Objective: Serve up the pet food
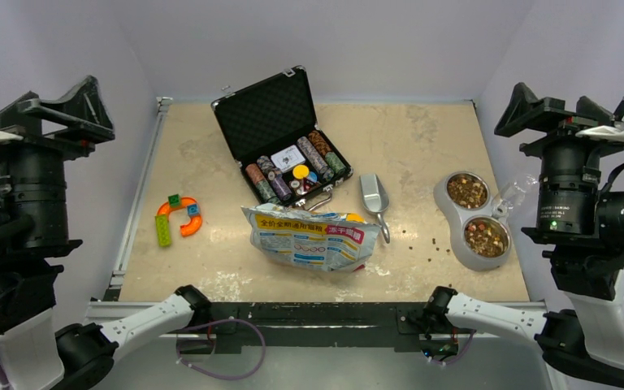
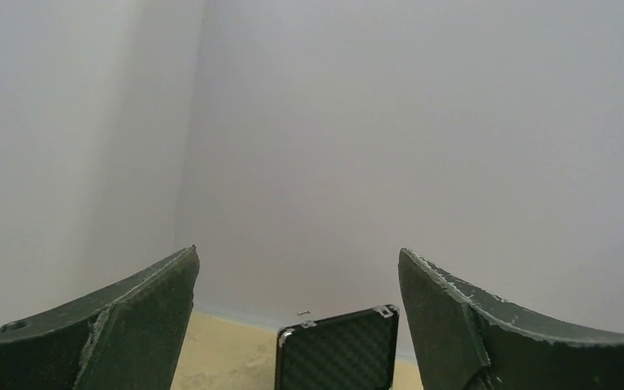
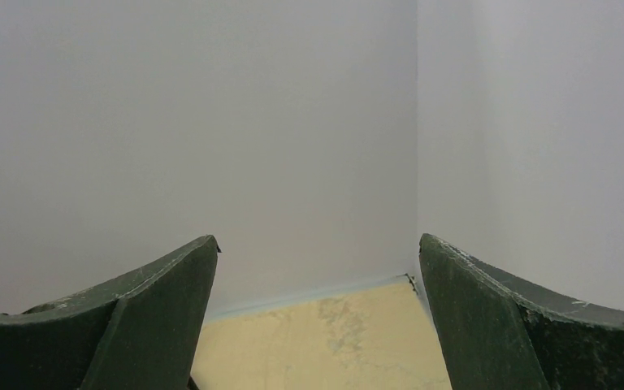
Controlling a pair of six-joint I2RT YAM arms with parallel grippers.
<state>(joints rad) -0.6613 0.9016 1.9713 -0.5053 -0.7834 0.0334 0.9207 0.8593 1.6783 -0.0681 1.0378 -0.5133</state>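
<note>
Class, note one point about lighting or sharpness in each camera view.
Top external: soft even light, faint shadows, bag print sharp. Left wrist: left pincer dark against the bright wall, case lid crisp. Right wrist: right pincer likewise dark, table corner pale.

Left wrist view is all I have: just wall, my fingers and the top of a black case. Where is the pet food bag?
Observer: The pet food bag lies flat near the front of the table, just in front of the open case.
Operator: Is any food in a dish?
Observer: Yes, both bowls of the double feeder at the right hold brown kibble.
Operator: Is there a scoop?
Observer: A metal scoop lies free on the table, between the bag and the feeder.
</note>
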